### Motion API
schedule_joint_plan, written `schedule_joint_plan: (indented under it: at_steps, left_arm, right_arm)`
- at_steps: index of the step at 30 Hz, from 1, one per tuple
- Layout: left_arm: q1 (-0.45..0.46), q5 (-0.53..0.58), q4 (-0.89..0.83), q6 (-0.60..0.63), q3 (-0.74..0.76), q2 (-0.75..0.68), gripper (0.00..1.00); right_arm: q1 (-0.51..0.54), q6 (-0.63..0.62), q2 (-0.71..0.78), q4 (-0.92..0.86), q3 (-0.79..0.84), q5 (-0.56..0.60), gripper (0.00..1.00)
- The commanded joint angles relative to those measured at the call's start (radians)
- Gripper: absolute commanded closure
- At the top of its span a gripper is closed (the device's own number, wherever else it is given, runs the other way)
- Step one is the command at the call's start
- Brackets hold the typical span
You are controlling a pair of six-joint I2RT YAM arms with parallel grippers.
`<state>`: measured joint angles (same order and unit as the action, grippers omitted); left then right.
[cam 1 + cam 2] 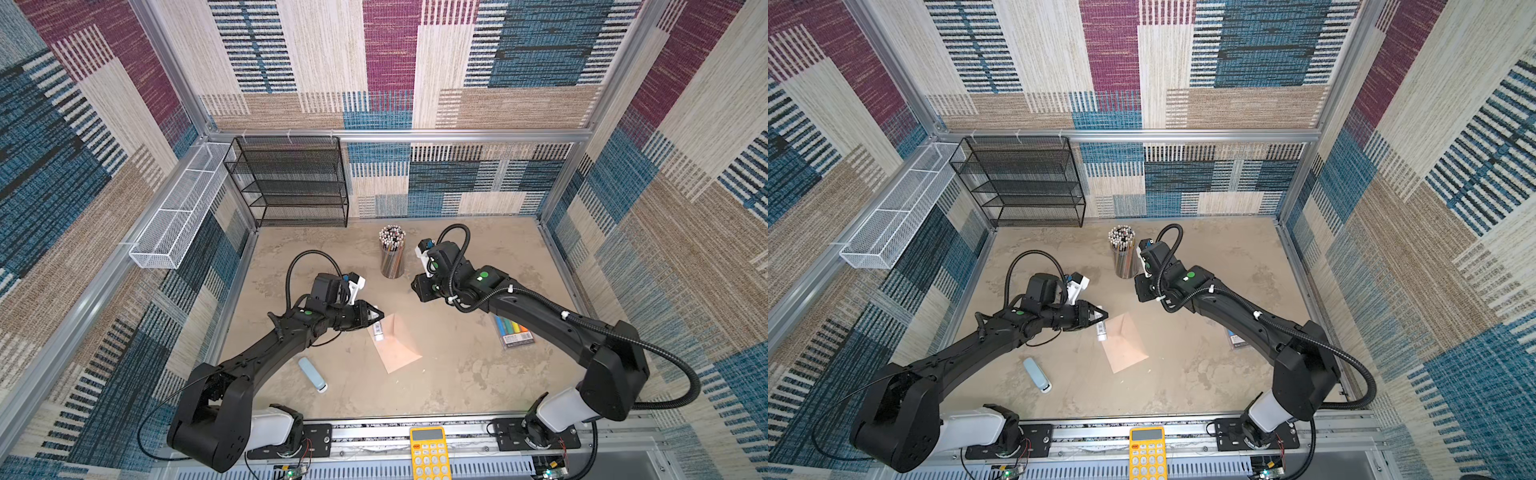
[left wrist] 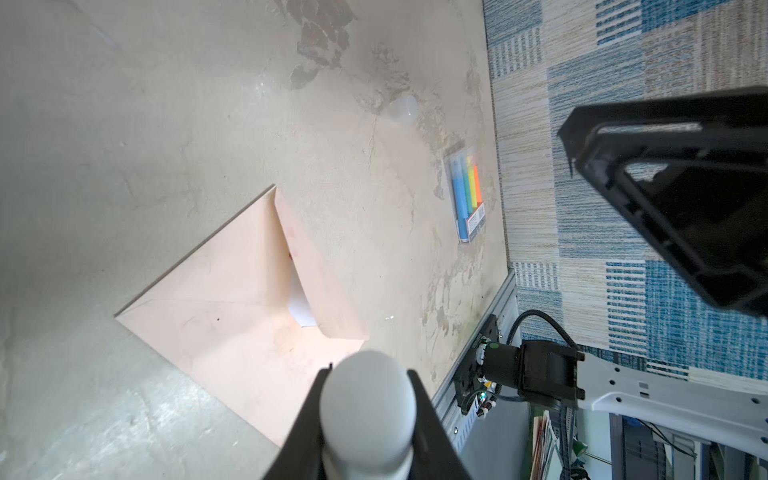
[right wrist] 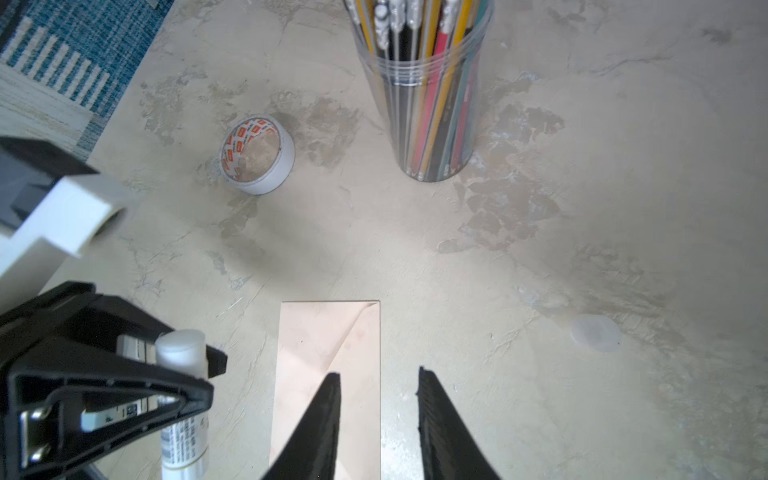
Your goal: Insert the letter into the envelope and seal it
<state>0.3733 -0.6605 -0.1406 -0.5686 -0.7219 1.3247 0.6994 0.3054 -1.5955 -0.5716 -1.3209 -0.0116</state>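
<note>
The mottled beige table [image 1: 457, 386] carries a peach envelope [image 1: 400, 349] at centre, a pencil jar [image 1: 392, 257] above it, markers [image 1: 513, 332] at right and a pale blue object [image 1: 312, 374] at lower left.
</note>
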Motion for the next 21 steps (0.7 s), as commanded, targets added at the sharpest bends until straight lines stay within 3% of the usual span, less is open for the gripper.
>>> schedule_joint_plan:
  at_steps: [1,9,21]
  left_arm:
    - [-0.002,0.011,-0.019,0.012,0.014,0.031,0.97]
    - [-0.01,0.0,0.045,-0.027,0.064,0.125,0.98]
    - [-0.016,0.016,0.082,-0.022,0.095,0.199,1.0]
  right_arm:
    - [0.004,-0.019,-0.109,-0.126,-0.082,-0.092,0.73]
    - [0.08,0.005,-0.277,-0.28,-0.163,-0.097,0.84]
    - [0.145,0.033,-0.409,-0.319,-0.211,-0.14,1.0]
